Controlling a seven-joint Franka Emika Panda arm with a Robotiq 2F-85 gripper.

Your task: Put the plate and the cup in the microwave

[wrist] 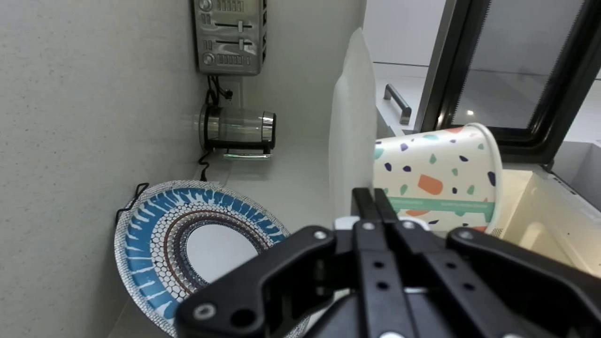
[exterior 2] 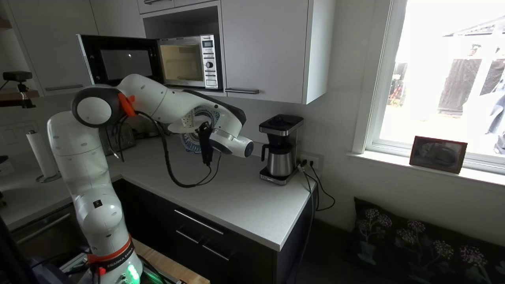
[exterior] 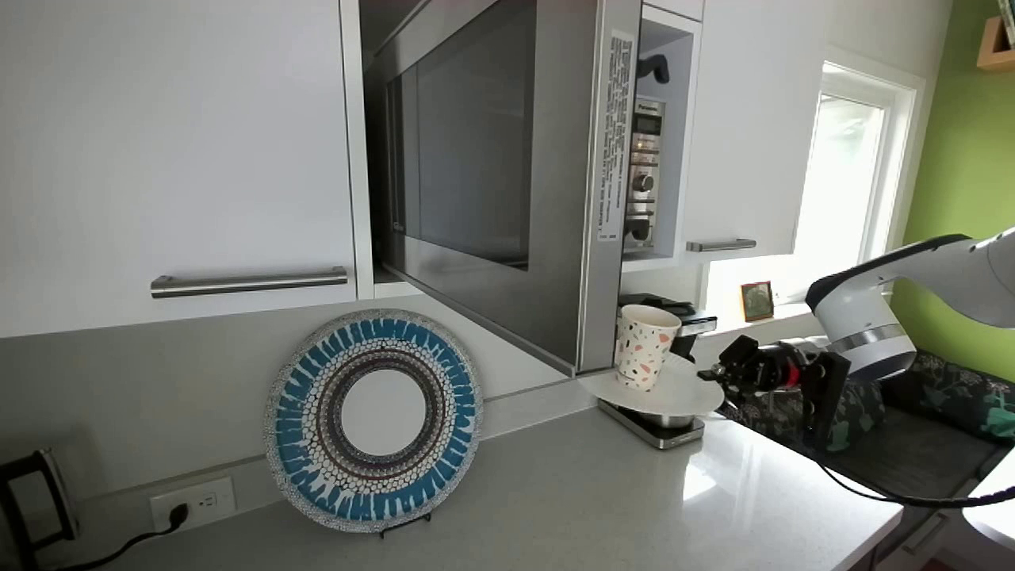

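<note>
In an exterior view, left to right: the microwave (exterior: 492, 174) stands open, presumably for loading. The cup (exterior: 645, 347) stands base-down on the white plate (exterior: 688, 392), outside, apparently so both load together. The pincer (exterior: 707, 375) clamps the plate's rim, likely leaving the centre free.

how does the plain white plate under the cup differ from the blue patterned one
The white plate is plain, while the blue-patterned plate has rings and blue streaks around a pale centre. The white plate lies roughly level in the air, gripped at its edge by the end effector and carrying the cup; the blue-patterned plate stands nearly upright at the counter. Both look roughly round.
</note>
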